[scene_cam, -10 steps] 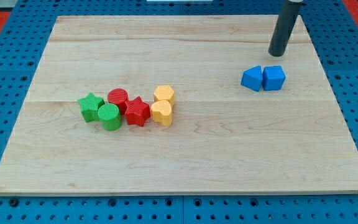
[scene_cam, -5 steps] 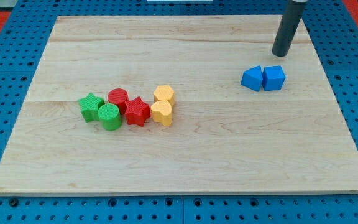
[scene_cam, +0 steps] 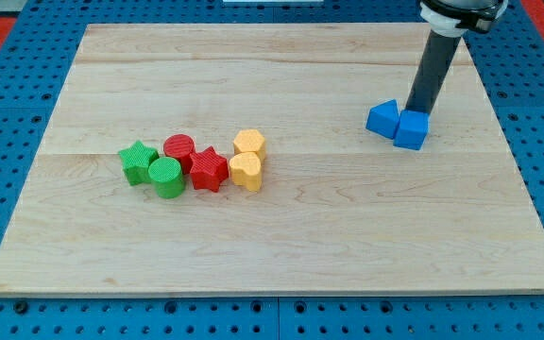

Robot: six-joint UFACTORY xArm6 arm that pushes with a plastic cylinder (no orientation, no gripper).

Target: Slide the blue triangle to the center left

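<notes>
The blue triangle (scene_cam: 382,119) sits in the frame's right-centre, touching a blue cube (scene_cam: 412,130) on its right. My tip (scene_cam: 416,110) — a bare rod, no claw to open or close — rests against the cube's top edge. The triangle looks light, rigid and slippery — push its right face squarely or it may spin.

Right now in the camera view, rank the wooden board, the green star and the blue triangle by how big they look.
1. Wooden board, largest by far.
2. Green star and blue triangle look alike; I won't rank them.
</notes>
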